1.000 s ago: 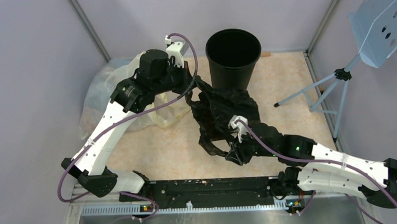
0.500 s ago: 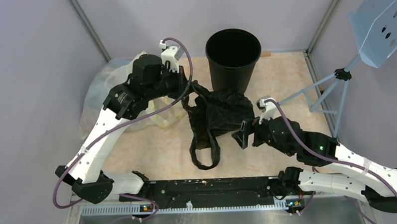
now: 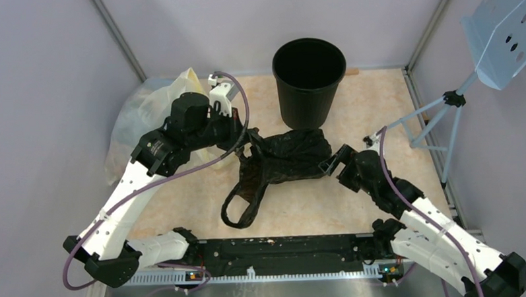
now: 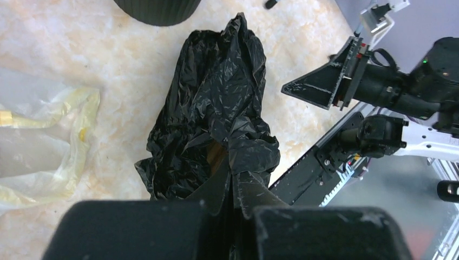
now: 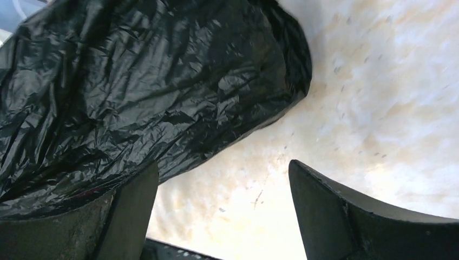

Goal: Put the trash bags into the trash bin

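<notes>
The black trash bag [image 3: 284, 156] lies crumpled on the marbled table, its loop handles [image 3: 239, 205] trailing toward the near edge. My left gripper [image 3: 242, 140] is shut on the bag's left end; in the left wrist view the glossy bag [image 4: 216, 103] bunches up between the closed fingertips of the left gripper [image 4: 234, 181]. Just beyond the bag's right end my right gripper [image 3: 331, 164] stands open, holding nothing. Its wrist view shows the bag [image 5: 146, 81] lying against the left finger [image 5: 130, 211], with bare table between the tips of the right gripper [image 5: 222, 173]. The round black trash bin [image 3: 309, 81] stands upright behind the bag.
A big translucent pale-yellow bag [image 3: 137, 116] lies at the back left, under my left arm. A tripod stand [image 3: 437, 113] with a perforated blue plate [image 3: 501, 34] stands at the right. A black rail [image 3: 277, 248] runs along the near edge. Walls enclose the table.
My right gripper opened, let go of the bag and drew off to the right. The left gripper moved nearer and left, dragging the bag, which now lies stretched across the table.
</notes>
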`<state>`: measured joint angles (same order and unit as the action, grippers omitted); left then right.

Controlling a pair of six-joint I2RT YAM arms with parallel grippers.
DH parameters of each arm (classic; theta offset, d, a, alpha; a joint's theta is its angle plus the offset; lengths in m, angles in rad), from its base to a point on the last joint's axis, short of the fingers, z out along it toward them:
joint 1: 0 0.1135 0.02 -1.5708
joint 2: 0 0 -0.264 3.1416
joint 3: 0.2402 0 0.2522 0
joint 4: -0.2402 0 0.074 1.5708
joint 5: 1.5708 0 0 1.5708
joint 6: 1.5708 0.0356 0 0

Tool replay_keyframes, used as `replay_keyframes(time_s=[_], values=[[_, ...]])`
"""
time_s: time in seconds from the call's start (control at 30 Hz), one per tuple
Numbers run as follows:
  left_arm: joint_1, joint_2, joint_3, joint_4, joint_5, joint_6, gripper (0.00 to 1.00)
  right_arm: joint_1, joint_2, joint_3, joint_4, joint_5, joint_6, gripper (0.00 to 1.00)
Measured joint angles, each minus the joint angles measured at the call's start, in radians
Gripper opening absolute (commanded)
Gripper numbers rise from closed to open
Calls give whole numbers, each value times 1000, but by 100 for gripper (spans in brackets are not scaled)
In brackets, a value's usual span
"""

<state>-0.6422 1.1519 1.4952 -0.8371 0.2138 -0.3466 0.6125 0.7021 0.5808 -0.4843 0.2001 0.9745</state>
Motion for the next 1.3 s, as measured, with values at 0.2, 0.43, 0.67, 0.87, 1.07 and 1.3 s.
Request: replay_keyframes(time_s=[0.2,0.43,0.67,0.87,1.07,1.3], values=[[0,-42,-48,-1,21,-1,0,-7,-8,-136,166,-76,223,83],[0,-74,-69,8,24,-1,0,-7,149,-187,352,-139,389,77],[0,-76,-89,16,25,-1,0,-7,208,-228,438,-86,492,0],[0,-76,-78,5,24,0,0,-7,204,-155,365,-28,416,0],[0,-85,36,-10,14,2,0,-7,100,65,244,20,237,0],[0,-153,167,63,-22,8,0,-7,134,458,130,37,-5,0]])
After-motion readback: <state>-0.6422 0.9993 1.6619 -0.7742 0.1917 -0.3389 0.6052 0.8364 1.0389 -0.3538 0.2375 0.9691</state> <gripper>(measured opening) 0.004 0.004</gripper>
